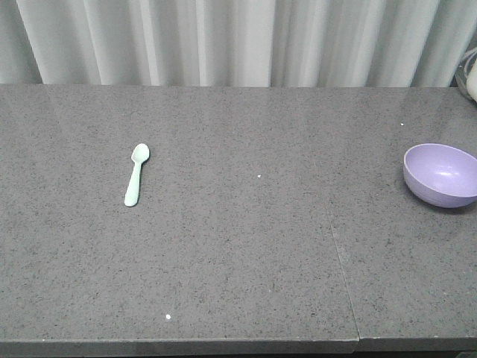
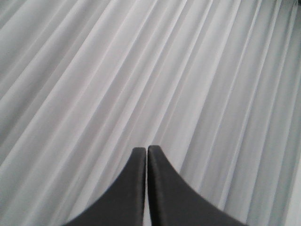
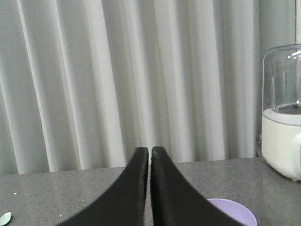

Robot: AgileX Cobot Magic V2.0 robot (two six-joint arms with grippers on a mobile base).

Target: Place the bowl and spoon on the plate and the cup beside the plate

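Observation:
A pale mint spoon (image 1: 136,174) lies flat on the grey stone counter (image 1: 246,246) at the left, scoop toward the curtain. A lavender bowl (image 1: 441,174) stands upright at the counter's right edge; its rim (image 3: 234,212) shows low in the right wrist view, and the spoon tip (image 3: 4,218) at that view's left edge. Neither the plate nor the cup is in view. My left gripper (image 2: 146,149) is shut, holds nothing and faces only curtain. My right gripper (image 3: 150,150) is shut and empty, above the counter near the bowl. Neither arm appears in the front view.
A pleated pale curtain (image 1: 238,41) runs along the counter's back edge. A white appliance with a clear dome (image 3: 282,113) stands at the back right corner. A seam (image 1: 343,276) crosses the counter right of centre.

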